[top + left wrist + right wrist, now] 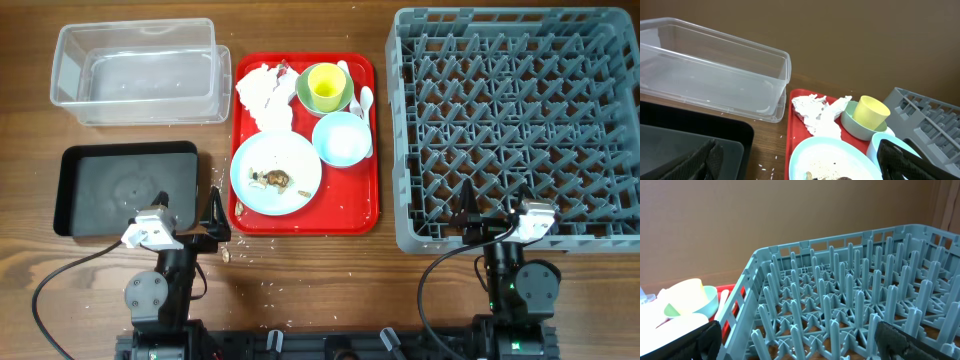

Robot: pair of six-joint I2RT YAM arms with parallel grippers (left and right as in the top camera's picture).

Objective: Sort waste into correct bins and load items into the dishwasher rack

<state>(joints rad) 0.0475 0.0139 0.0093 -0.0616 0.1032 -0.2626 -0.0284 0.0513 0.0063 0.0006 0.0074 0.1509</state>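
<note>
Crumpled white napkins (262,95) are seen by brown scraps (273,180) on the blue plate (303,160). The left pincer (800,162) and right pincer (800,340) are held wide, empty.

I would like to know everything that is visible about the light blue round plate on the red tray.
The light blue round plate looks like smooth plastic, shallow, with a low rim. It lies flat on the flat red serving tray, in its near left part. Near its middle lie brownish food scraps with pale crumbs; the rest is mostly bare. The crumpled white paper napkins seem to meet its far rim, and the light blue bowl sits close against its far right edge.
</note>
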